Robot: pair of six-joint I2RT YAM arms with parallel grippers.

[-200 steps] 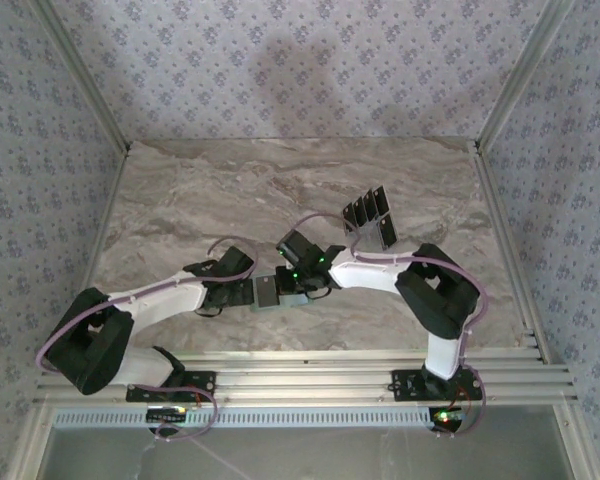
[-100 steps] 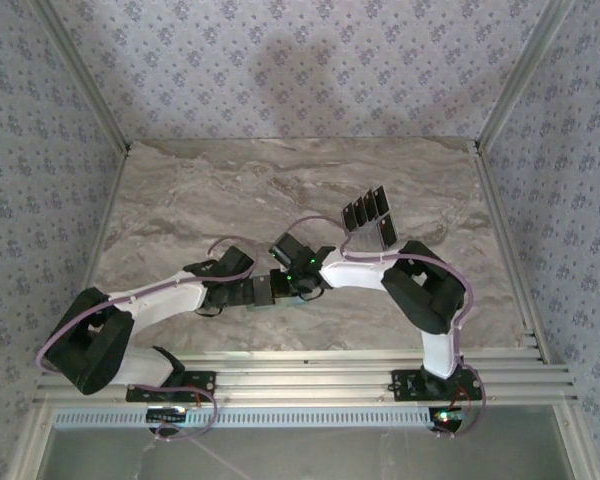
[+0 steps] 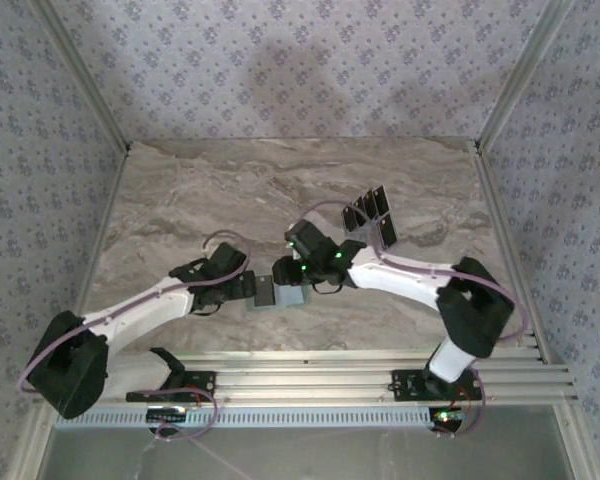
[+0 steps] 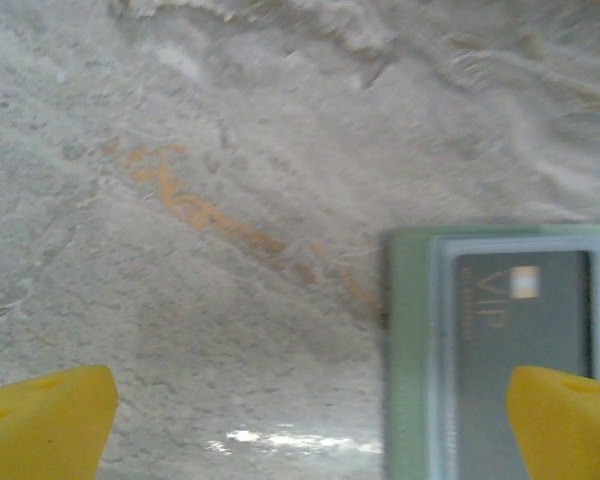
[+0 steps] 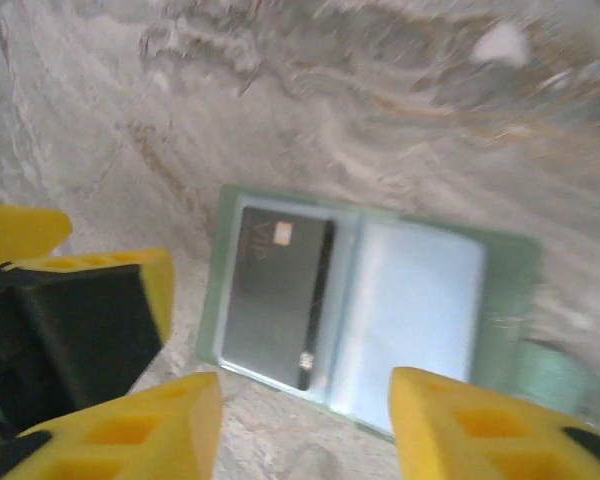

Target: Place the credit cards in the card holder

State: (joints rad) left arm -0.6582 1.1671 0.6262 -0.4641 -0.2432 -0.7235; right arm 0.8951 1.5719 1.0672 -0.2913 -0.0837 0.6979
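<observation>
The table is a grey-beige marbled slab, and walls papered in a small floral pattern are closing it in on three sides. A ribbed metal rail is running along the near edge.

From above, both wrists are crowding over the holder near the middle of the table, so the fingertips are hard to make out there. The holder is lying open and flat, with one dark card sitting in its left half. The spare cards are lying fanned behind the right arm, well apart from the holder; how many there are I cannot tell.

The left wrist camera is cutting the holder off at the right and bottom edges. It is showing "VIP" lettering on the card under a clear window, which the overhead view is too coarse to give. The left gripper is standing spread wide with nothing between its fingers.

The right wrist camera, slightly blurred, is showing both halves of the holder: the card is in the left pocket and the right pocket is pale. The right gripper is hanging just over the holder's far edge, fingers apart and gripping nothing. The left gripper is sitting just beside the holder's left edge.
</observation>
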